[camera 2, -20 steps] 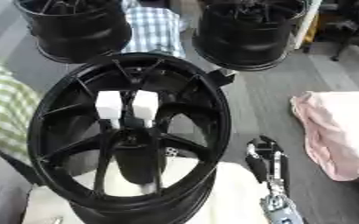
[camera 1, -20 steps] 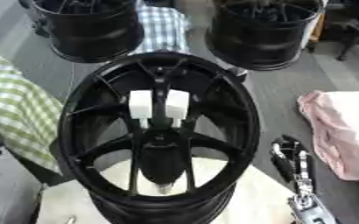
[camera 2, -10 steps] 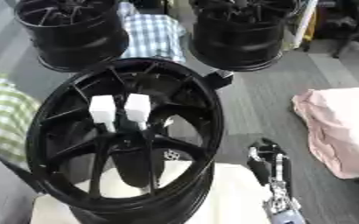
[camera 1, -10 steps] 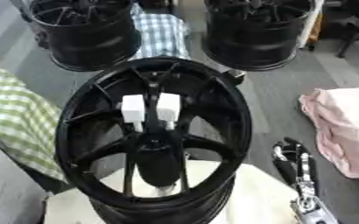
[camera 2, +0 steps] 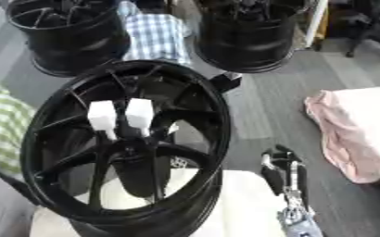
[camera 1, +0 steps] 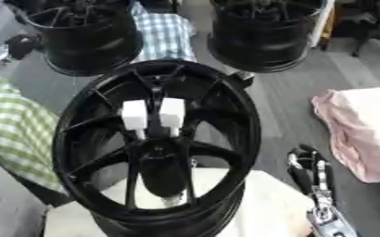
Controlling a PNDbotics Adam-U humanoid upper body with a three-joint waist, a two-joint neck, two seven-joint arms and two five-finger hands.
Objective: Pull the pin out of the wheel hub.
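The big black wheel hub (camera 1: 157,143) fills the middle of the view, face up and tilted toward the camera, sitting on a cream-white pad (camera 1: 266,210) that peeks out under its near rim. Right at the hub's centre, just above where the spokes meet, two white blocks (camera 1: 148,115) stand side by side, with a clear gap between them, with a dark stem running down between them into the hub's middle. Whether that stem is the pin itself, I cannot tell.

To the right of the hub and near its lower rim, the right hand (camera 2: 284,169) shows up from the lower edge: black fingers pointing up and bent at the tips, with a gap between them, holding nothing, with a silver wrist joint below them. It's clear of the hub, not touching the rim. At the far left, well beyond the hub's upper left rim, a dark and silver shape (camera 1: 7,48) shows at the frame edge; I cannot tell whether it is the left hand.

Behind the hub, two more black wheels stand on the grey floor, one to the upper left (camera 1: 84,37) and one to the upper right (camera 1: 266,32), with a blue checked cloth (camera 2: 157,34) between them. A green checked cloth (camera 1: 11,125) lies to the hub's left, and a pink cloth (camera 1: 359,129) is bunched up well off to its right
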